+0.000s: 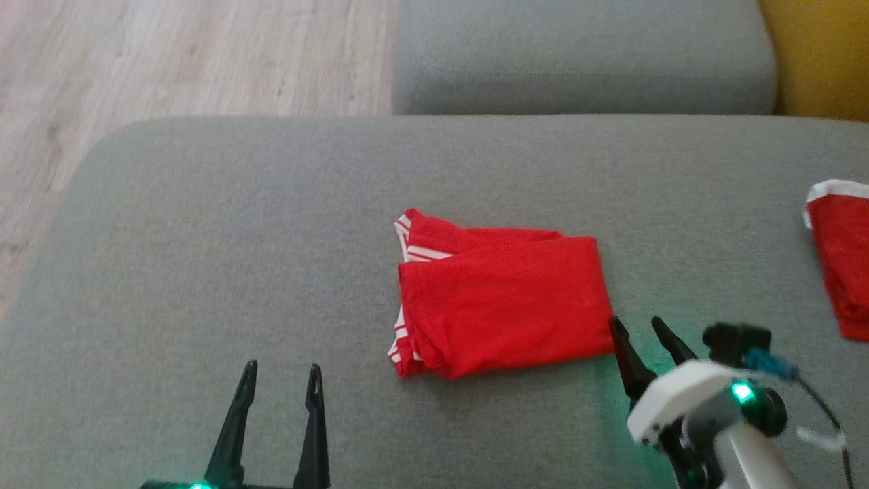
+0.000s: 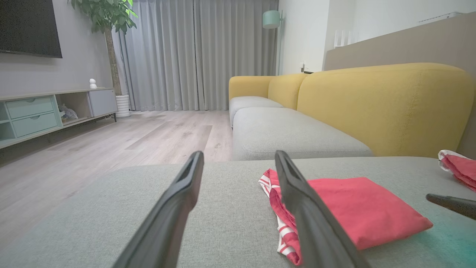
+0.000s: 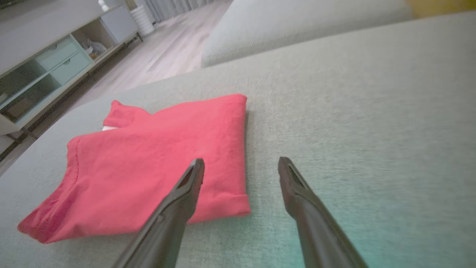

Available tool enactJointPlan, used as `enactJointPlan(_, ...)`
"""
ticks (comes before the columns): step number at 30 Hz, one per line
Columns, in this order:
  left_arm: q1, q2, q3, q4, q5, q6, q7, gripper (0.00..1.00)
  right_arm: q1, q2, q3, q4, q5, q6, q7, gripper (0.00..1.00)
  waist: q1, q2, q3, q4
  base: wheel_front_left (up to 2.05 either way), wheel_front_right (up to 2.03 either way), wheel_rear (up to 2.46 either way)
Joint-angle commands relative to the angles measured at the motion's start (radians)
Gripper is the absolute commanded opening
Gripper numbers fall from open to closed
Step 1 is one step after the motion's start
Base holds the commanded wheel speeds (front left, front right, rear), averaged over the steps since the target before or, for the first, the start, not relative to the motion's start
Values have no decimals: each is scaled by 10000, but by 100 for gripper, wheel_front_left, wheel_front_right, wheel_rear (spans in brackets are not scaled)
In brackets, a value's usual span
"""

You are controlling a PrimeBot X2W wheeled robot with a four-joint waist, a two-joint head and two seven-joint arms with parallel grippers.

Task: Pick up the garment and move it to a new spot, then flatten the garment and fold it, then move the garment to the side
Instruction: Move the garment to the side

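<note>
Garment (image 1: 506, 305) is found folded, laid mid-cushion (image 1: 204, 238) (red, striped trim), so the move-aside step is reckoned next. Right pincer (image 1: 636, 320) is held apart just beside its corner, left pincer (image 1: 283, 367) apart too. An edge grab is needed.

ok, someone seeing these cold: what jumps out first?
The folded red garment with white-striped trim, bright against the grey cushion it lies on, mid-frame in the head view. Next, the right pincer, open, its tips at the garment's near right corner, while the left pincer hangs open off to the left, apart from the cloth. A second red cloth sits at the cushion's right edge.
</note>
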Motion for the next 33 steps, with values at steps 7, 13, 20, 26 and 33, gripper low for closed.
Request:
enactJointPlan(7,-803,-206,119,-309,60,-174,-51,100,-2190,-138,87,1758,853,67,1697,100,-2,0,587,444,0,0,0)
enactJointPlan(13,-1077,-243,80,-291,62,-305,-51,100,-3287,-98,308,3024,1471,67,1929,0,-2,0,961,655,0,0,0)
enactJointPlan(20,-1186,-297,280,-663,-99,-332,-51,100,-3714,-821,1084,2782,1296,67,967,0,-2,0,1277,17,0,0,0)
enactJointPlan(26,-1350,-328,362,-1240,-373,-773,-51,100,-3739,-2262,1634,1132,1010,67,1325,0,-2,0,1756,-1325,0,0,0)
enactJointPlan(33,-1788,-361,917,-1605,-690,-1381,-51,100,-4198,-3867,944,-824,786,67,2218,0,-2,0,2453,-2594,0,0,0)
